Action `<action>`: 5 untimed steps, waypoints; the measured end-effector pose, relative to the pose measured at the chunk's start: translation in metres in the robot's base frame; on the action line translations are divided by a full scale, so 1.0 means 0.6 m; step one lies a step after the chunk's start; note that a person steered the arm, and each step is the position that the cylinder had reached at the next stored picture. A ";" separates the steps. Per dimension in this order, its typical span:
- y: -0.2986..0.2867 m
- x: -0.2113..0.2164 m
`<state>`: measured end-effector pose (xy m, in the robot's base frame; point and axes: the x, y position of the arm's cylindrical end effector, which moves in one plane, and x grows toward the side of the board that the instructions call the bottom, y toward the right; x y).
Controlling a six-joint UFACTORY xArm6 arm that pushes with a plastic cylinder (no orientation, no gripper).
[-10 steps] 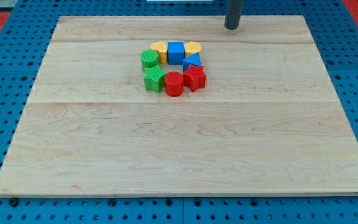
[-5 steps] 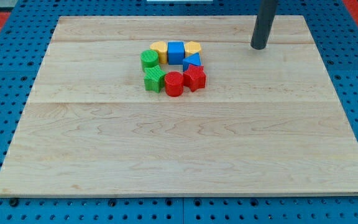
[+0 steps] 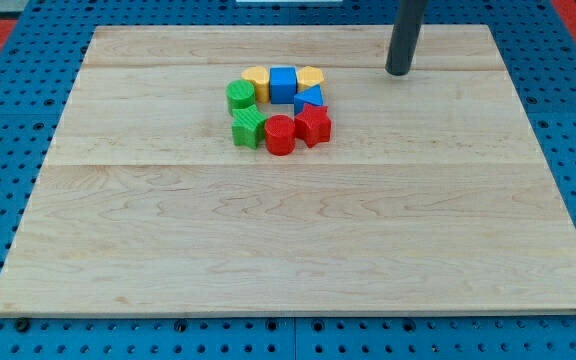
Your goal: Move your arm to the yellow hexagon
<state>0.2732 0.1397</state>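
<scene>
The yellow hexagon (image 3: pixel 310 76) sits left of my tip (image 3: pixel 398 72), well apart; approach underway, slide left next; no gripper fitted.

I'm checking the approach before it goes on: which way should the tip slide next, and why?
Probably toward the view's left and slightly down. My tip stands clear of the cluster, to the right of the two yellow blocks flanking the blue cube. Which is the hexagon is hard to tell; the yellow block on the right is nearer, with bare board between.
</scene>
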 end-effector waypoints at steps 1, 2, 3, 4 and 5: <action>-0.038 0.000; -0.075 -0.043; -0.075 -0.055; -0.083 -0.063; -0.091 -0.085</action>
<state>0.2223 0.0854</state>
